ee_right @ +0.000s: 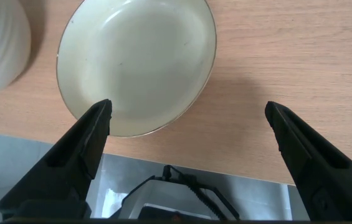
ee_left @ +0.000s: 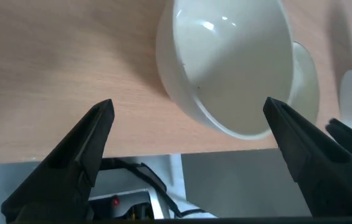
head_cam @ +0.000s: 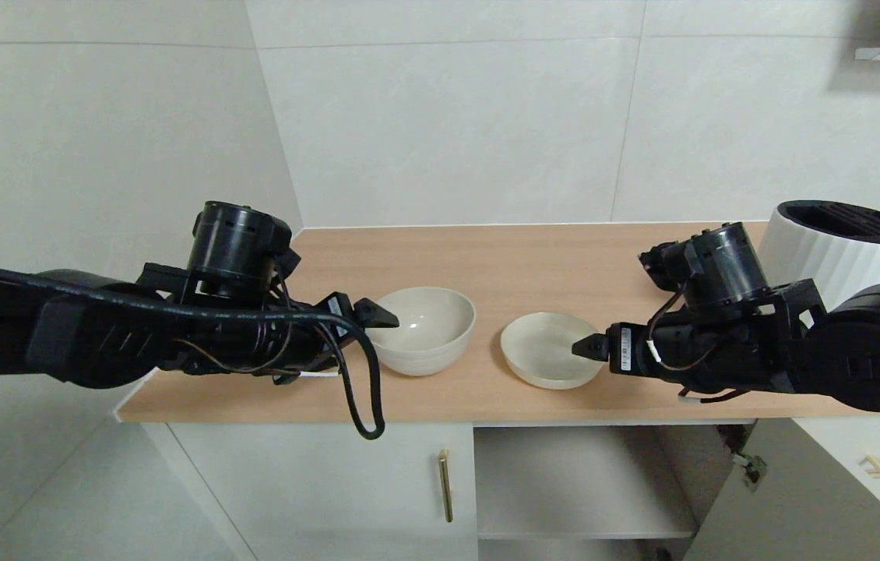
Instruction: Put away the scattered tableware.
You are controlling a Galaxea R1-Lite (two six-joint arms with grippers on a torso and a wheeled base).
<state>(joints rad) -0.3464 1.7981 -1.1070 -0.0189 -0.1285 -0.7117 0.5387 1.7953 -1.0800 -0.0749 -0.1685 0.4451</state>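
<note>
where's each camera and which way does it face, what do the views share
Head: on the robot's head, looking forward and down at the counter; both arms show, left gripper and right gripper.
Left wrist: on the left arm, looking past the open left gripper at the bowl.
Right wrist: on the right arm, looking past the open right gripper at the plate.
Shared: bowl and plate show in all three.

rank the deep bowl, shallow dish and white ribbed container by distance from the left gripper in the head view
1. deep bowl, right at the left gripper tips
2. shallow dish, further right, by the right gripper
3. white ribbed container, far right of the counter
</note>
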